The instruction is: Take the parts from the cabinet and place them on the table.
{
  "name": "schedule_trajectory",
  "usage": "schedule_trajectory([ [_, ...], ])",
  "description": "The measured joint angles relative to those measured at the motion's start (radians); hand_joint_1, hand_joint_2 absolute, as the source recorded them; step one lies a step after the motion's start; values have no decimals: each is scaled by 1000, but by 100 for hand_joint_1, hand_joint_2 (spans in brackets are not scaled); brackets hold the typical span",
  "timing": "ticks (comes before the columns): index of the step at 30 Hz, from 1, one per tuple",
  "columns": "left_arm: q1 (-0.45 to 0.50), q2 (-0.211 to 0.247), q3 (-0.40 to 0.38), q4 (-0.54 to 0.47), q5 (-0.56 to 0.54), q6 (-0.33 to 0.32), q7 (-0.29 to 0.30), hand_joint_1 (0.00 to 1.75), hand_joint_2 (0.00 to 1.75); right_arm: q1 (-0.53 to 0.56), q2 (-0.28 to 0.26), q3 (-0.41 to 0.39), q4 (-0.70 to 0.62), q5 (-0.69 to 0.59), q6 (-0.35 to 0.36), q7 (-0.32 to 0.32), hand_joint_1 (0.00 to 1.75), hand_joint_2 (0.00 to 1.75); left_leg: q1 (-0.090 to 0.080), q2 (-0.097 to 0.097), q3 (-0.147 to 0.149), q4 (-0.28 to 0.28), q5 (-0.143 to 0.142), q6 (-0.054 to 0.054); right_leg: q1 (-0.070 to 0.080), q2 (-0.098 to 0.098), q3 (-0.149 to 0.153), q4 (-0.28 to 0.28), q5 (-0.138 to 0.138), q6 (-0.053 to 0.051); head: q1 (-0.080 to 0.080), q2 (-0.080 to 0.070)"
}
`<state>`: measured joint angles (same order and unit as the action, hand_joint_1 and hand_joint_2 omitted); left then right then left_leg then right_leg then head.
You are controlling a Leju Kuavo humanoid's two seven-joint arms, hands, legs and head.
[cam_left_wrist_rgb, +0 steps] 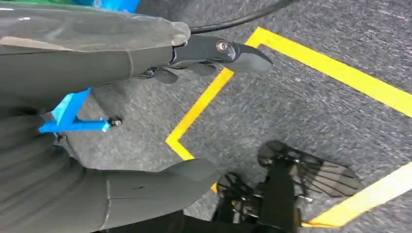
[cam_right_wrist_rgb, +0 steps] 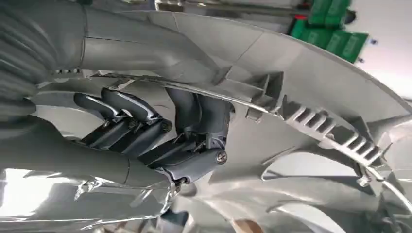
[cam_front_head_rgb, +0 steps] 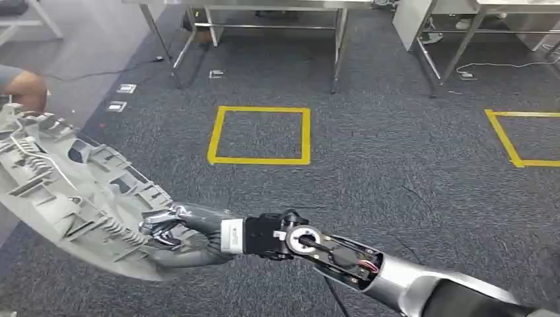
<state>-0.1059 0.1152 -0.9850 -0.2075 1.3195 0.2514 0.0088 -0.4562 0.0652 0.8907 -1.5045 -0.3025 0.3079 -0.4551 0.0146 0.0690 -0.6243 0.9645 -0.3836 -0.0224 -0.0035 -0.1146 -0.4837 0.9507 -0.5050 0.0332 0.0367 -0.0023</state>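
A large grey plastic part [cam_front_head_rgb: 59, 178], round and ribbed like a wheel cover, hangs tilted over the carpet at the left of the head view. My right hand [cam_front_head_rgb: 175, 231] grips its lower rim, the arm reaching across from the lower right. Up close in the right wrist view, the fingers [cam_right_wrist_rgb: 145, 131] curl over the rim of the part [cam_right_wrist_rgb: 316, 97] with the thumb on the other face. My left hand [cam_left_wrist_rgb: 97, 63] hangs above the floor, holding nothing, its fingers [cam_left_wrist_rgb: 214, 51] and thumb well apart.
A yellow tape square [cam_front_head_rgb: 261, 135] marks the dark carpet ahead, another [cam_front_head_rgb: 522, 139] at the right. Metal table legs [cam_front_head_rgb: 340, 46] stand beyond. A person's knee [cam_front_head_rgb: 23, 86] shows at the left edge. A blue frame [cam_left_wrist_rgb: 68, 116] stands near my left hand.
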Motion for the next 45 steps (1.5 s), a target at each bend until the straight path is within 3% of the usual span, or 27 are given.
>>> schedule_trajectory([
  [3,3,0,0,0,0,0,0,0,175,-1,0,0,0,0,0,0,175,175,1,-38,0,-3,-7,13,-2,-32,18,-9,-12,15,8,0],
  [5,5,-1,0,0,0,1,0,0,175,-2,1,0,0,-7,7,0,175,175,6,-53,12,-10,-9,24,-14,70,-6,63,-61,15,24,0],
  [7,2,-1,0,0,0,0,0,0,175,-1,0,0,0,-16,14,0,175,175,4,-73,15,-10,-13,32,-12,105,-102,246,-133,14,41,0],
  [8,1,-1,1,0,0,0,0,0,175,1,0,0,0,-18,14,1,175,175,1,-82,18,-10,-15,35,-11,110,-145,317,-150,15,48,0],
  [9,1,-1,1,0,1,-3,0,0,175,2,0,0,2,-21,13,3,175,175,-3,-93,22,-9,-17,38,-11,111,-172,347,-142,14,51,0],
  [11,2,-1,1,0,2,-8,0,0,175,3,0,0,8,-26,7,8,175,175,-6,-110,34,-8,-24,38,-9,111,-153,260,-60,7,52,0],
  [13,2,-2,1,0,2,-8,0,0,175,2,0,0,8,-26,3,9,175,175,-7,-124,45,-5,-32,34,-2,120,-87,74,56,-10,61,0],
  [14,3,-6,1,0,2,-8,0,0,175,1,0,0,9,-28,3,9,175,175,-9,-127,43,-4,-33,31,1,132,-76,54,53,-18,59,0],
  [17,4,-4,1,0,2,-9,0,0,175,-1,0,0,9,-30,1,9,175,175,-7,-132,31,-6,-31,18,5,129,-71,24,43,-20,55,0],
  [18,5,-3,1,0,0,-10,0,0,175,-1,1,-1,9,-31,0,10,175,175,-13,-132,36,-8,-32,11,-3,128,-65,14,46,-26,51,0],
  [20,6,0,1,0,-1,-11,3,0,175,0,1,-1,9,-31,-1,10,175,175,-11,-101,23,33,-57,0,-11,122,-45,-5,51,-30,39,0],
  [23,3,-1,1,0,-2,-12,3,0,175,0,1,-1,10,-32,-3,8,175,175,0,-82,-106,277,-157,-21,-10,110,-38,-5,44,-38,15,0],
  [24,4,-1,1,0,-2,-12,3,0,175,0,1,-1,11,-32,-3,9,175,175,3,-79,-131,316,-159,-26,-11,109,-36,-4,41,-37,8,0],
  [26,5,0,1,0,-2,-12,3,0,175,3,1,-1,15,-32,-3,10,175,175,10,-76,-109,255,-105,-30,-14,109,-27,-4,34,-31,2,0],
  [28,5,3,1,0,-3,-12,3,0,175,3,1,-1,16,-32,-3,10,175,175,14,-67,-14,59,-7,-33,-19,109,-13,0,20,-20,-3,0],
  [29,5,2,1,0,-4,-13,4,0,175,3,1,-1,16,-33,-4,10,175,175,13,-56,13,5,-11,-31,-16,108,-11,1,13,-12,-11,0],
  [30,3,2,1,0,-5,-14,4,0,175,1,1,-2,16,-33,-5,9,175,175,7,-67,14,-2,-12,-15,-10,109,-12,4,8,-5,-15,0],
  [33,2,2,1,0,-5,-16,6,0,175,2,1,-2,16,-36,-8,11,175,175,6,-71,17,0,-27,11,-11,109,3,-1,5,8,-3,0],
  [35,5,2,0,0,-6,-17,7,0,175,2,1,-2,16,-42,-8,12,175,175,7,-73,39,-7,-33,26,-15,111,-10,50,-20,13,4,0],
  [36,5,2,1,0,-8,-18,7,0,175,1,1,-2,16,-44,-8,12,175,175,6,-74,42,-8,-35,30,-15,111,-35,100,-40,13,6,0],
  [37,3,3,1,0,-8,-18,7,0,175,1,1,-2,16,-49,-8,12,175,175,3,-75,47,-7,-40,37,-14,111,-101,215,-81,13,14,0],
  [39,3,3,1,0,-8,-18,8,0,175,3,1,-2,18,-52,-7,12,175,175,-4,-79,57,-7,-51,43,-13,112,-189,344,-119,13,23,0],
  [40,4,3,1,0,-8,-18,10,0,175,4,1,-2,21,-54,-6,12,175,175,-8,-82,66,-7,-56,43,-12,112,-205,350,-107,12,23,0],
  [41,5,3,1,0,-8,-18,10,0,175,5,1,-2,24,-56,-6,13,175,175,-11,-86,79,-7,-65,44,-10,112,-199,305,-61,5,25,0],
  [43,6,3,1,0,-8,-18,14,0,175,5,1,-3,25,-60,-6,13,175,175,-16,-92,107,-8,-82,42,3,114,-142,126,68,-16,29,0],
  [44,6,1,0,0,-8,-18,15,0,175,4,1,-3,25,-63,-5,13,175,175,-15,-93,111,-11,-90,41,9,116,-125,60,111,-31,33,0],
  [45,4,-3,1,0,-8,-18,17,0,175,3,1,-3,27,-66,-5,11,175,175,-17,-94,116,-9,-92,37,13,114,-133,50,73,-37,17,0],
])
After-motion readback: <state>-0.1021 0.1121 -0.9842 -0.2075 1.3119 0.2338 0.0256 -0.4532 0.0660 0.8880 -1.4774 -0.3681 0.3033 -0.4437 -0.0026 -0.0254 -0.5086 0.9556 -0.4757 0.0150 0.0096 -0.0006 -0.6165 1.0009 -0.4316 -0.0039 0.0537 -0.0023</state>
